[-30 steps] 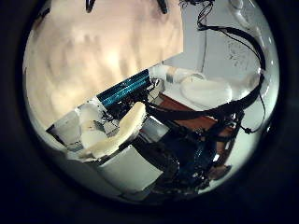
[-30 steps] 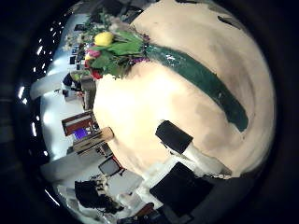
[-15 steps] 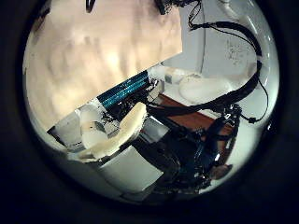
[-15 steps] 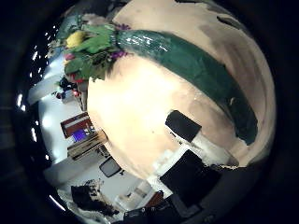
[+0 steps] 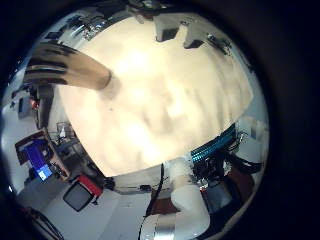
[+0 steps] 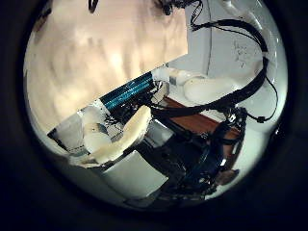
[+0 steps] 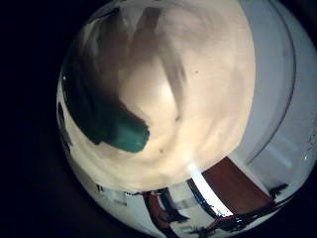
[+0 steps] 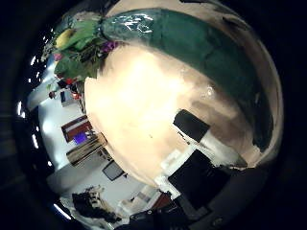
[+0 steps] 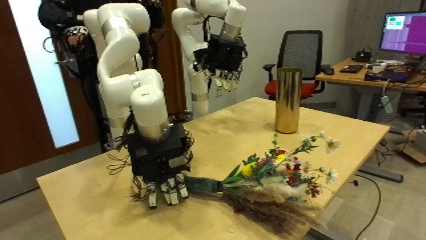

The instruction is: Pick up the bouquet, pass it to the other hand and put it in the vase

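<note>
The bouquet [image 9: 282, 176] lies on the light wooden table [image 9: 93, 185], with yellow, pink and white flowers and a dark green wrapped stem [image 9: 200, 185]. My right hand [image 9: 160, 168] hangs just over the stem end, fingers pointing down and open, holding nothing. Its palm views show the green wrap [image 8: 201, 53] close and large, the flowers [image 8: 82, 46] beyond, and the stem end [image 7: 114, 124]. The tall gold vase [image 9: 286, 100] stands upright at the table's far side and also appears as the vase [image 5: 70, 68]. My left hand [image 9: 220, 55] is raised high behind the table, open and empty.
A black office chair [image 9: 304, 50] and a desk with a monitor [image 9: 400, 35] stand behind the table. The bouquet's flower end lies close to the table's front edge [image 9: 313, 215].
The green wrap has grown larger and nearer in the right thumb side view: my right hand has moved in closer over the stem. The left hand's view is nearly unchanged.
</note>
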